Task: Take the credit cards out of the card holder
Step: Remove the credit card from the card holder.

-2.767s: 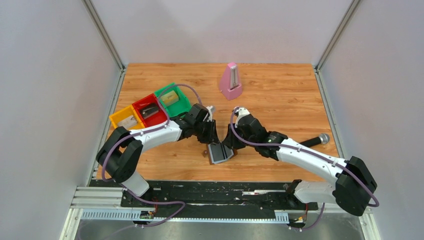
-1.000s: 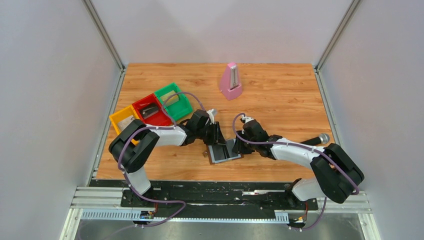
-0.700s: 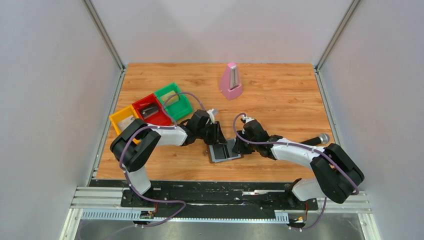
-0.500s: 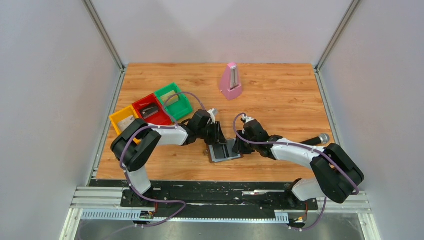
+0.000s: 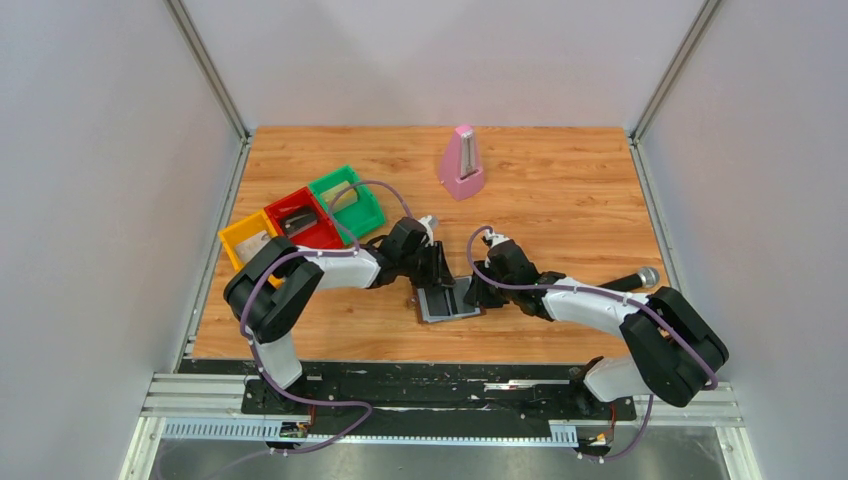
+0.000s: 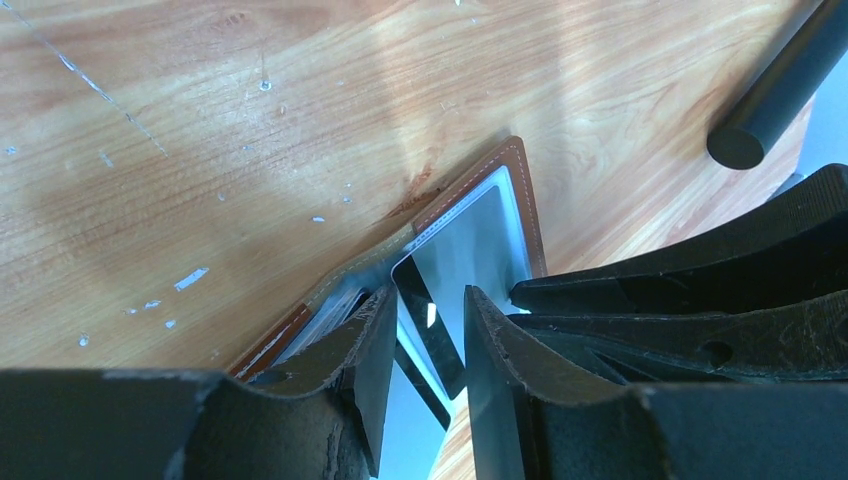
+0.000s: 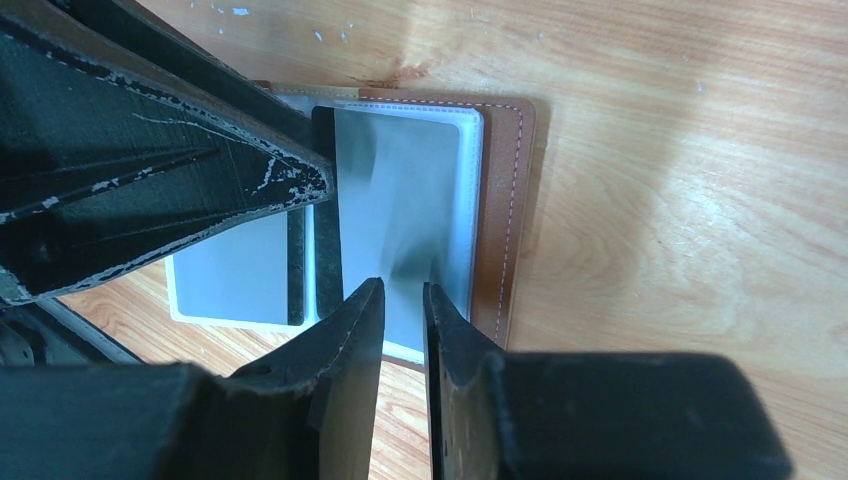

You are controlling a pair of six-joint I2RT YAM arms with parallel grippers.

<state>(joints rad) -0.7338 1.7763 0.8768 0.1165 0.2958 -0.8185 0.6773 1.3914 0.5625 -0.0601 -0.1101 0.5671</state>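
Note:
The card holder lies spread open on the wood between both arms, brown rim around grey-blue pockets. A grey credit card with a dark stripe sits in its clear right pocket. A second grey card sticks out of the left half. My left gripper points down at the holder's fold, open, its fingertips straddling the dark stripe. My right gripper stands over the right pocket, jaws a narrow gap apart, nothing clamped. Whether the tips touch the holder is hidden.
Yellow, red and green trays stand at the left, each with a small object in it. A pink metronome stands at the back. A black microphone lies right of the holder, behind my right arm.
Since the earliest frame both arms have come down onto the holder and it lies flatter. Over the last second the left gripper edged slightly right; the right arm held still.

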